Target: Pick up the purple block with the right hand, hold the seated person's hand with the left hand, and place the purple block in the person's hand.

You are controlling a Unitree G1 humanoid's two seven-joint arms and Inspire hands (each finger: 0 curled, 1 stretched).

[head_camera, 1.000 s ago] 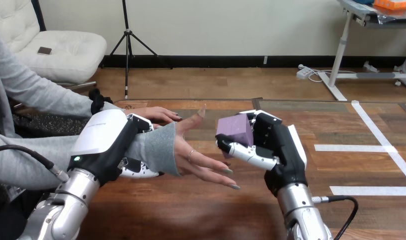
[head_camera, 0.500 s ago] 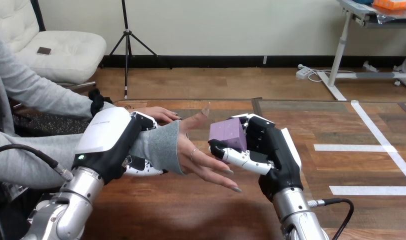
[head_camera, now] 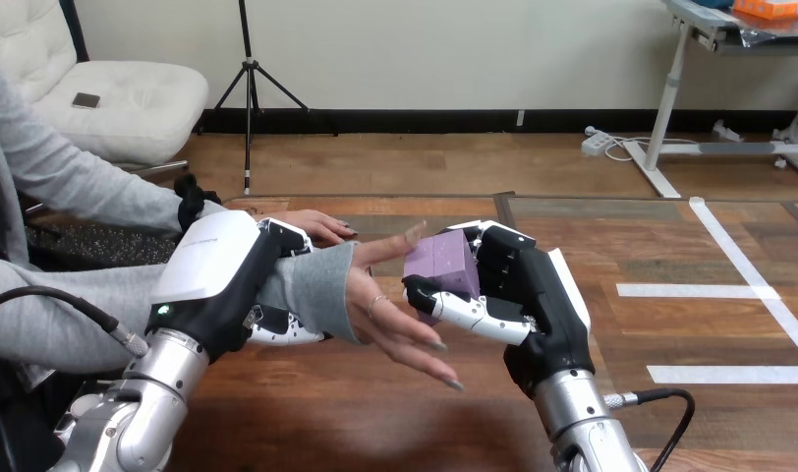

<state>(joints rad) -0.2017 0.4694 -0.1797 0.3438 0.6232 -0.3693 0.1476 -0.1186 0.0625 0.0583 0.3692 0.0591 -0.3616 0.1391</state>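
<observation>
The right hand [head_camera: 518,295] has its fingers and thumb curled round the purple block [head_camera: 444,258], just beside the open palm of the person's hand [head_camera: 390,320]. The left hand [head_camera: 223,280] clasps the grey-sleeved wrist [head_camera: 312,285] above the counter [head_camera: 356,423], and the sleeve partly covers its fingers.

purple block [head_camera: 442,262] tilted, near person's open palm [head_camera: 380,305].
</observation>
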